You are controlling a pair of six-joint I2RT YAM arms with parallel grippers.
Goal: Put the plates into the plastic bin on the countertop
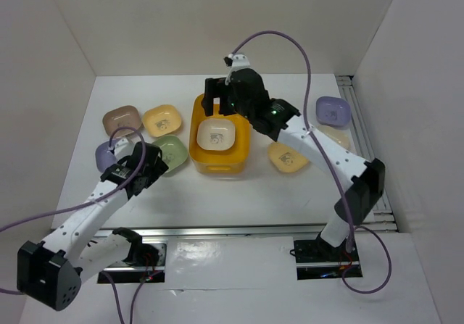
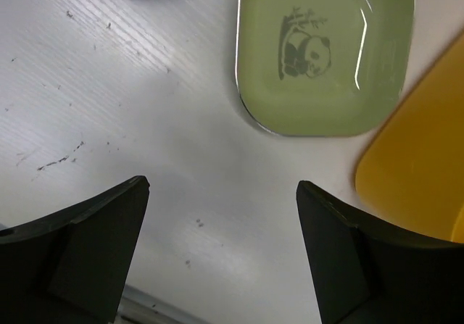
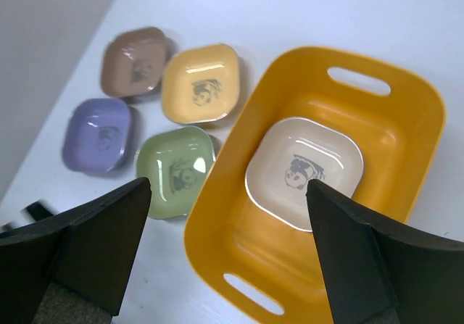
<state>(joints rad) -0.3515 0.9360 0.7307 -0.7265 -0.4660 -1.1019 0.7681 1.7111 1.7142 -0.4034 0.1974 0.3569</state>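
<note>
Left hand, wide and empty, hovers just short of the green plate, flat on the desk beside the plastic bin. Right hand, also wide, hangs over the bin, where a cream plate lies. Plates look stiff, glossy, probably light: pinch the raised rim; it may slip.

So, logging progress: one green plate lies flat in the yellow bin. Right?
No. A cream plate lies flat in the yellow bin, as the right wrist view shows; the green plate sits on the countertop beside it.
</note>
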